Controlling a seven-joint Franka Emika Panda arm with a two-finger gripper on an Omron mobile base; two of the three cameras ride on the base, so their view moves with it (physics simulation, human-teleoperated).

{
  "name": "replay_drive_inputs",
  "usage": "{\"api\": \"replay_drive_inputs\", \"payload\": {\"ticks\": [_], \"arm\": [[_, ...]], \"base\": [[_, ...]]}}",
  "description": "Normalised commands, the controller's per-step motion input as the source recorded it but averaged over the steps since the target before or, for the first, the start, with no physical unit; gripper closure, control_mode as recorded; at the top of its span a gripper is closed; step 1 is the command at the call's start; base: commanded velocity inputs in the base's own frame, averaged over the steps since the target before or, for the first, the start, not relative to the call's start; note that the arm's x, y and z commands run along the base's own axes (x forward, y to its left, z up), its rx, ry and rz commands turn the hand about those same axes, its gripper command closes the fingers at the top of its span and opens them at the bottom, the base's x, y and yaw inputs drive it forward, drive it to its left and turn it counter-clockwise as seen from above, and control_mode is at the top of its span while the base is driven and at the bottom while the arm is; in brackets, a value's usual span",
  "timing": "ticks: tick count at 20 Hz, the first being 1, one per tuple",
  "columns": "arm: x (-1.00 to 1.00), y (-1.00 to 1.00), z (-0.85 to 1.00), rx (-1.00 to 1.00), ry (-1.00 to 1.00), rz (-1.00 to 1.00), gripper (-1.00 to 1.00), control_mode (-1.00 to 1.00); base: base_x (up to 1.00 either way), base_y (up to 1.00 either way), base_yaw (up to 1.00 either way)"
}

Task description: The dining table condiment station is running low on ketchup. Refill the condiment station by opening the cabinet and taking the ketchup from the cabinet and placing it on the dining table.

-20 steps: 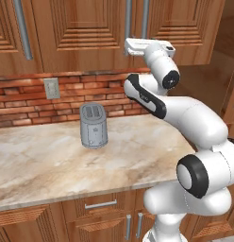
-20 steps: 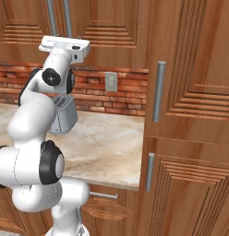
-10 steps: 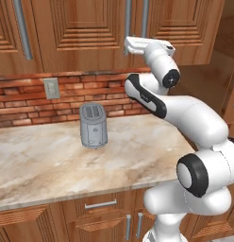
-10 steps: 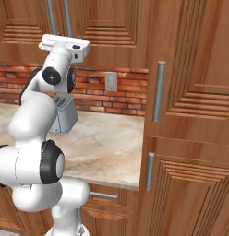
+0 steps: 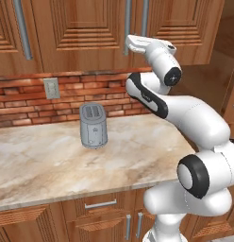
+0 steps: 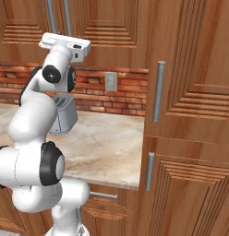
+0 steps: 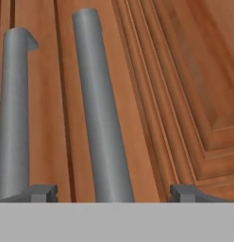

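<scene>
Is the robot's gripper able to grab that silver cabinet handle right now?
Probably yes. In the hand view the gripper is open, its two tips on either side of the handle on the cabinet. The handle sits between them, so closing should catch it.

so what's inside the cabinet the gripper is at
That cannot be seen: the cabinet doors are shut, hiding whatever is inside. Visible are carved wooden panels and two vertical silver bar handles; the open gripper sits with one handle between its fingertips.

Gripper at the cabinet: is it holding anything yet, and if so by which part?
Nothing is held. The gripper is open, its fingertips either side of one cabinet bar handle, not closed on it.
</scene>
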Motion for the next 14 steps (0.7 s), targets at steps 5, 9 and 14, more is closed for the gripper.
{"api": "replay_drive_inputs", "payload": {"ticks": [5,9,14], "arm": [[0.00,-0.15,0.00,-0.01,0.00,0.00,-1.00,-1.00],[0.08,0.07,0.00,-0.13,0.02,-0.01,-1.00,-1.00],[0.46,0.17,0.00,-0.22,0.08,0.00,-1.00,-1.00]], "base": [[0.00,0.00,0.00],[0.00,0.00,0.00],[0.00,0.00,0.00]]}}
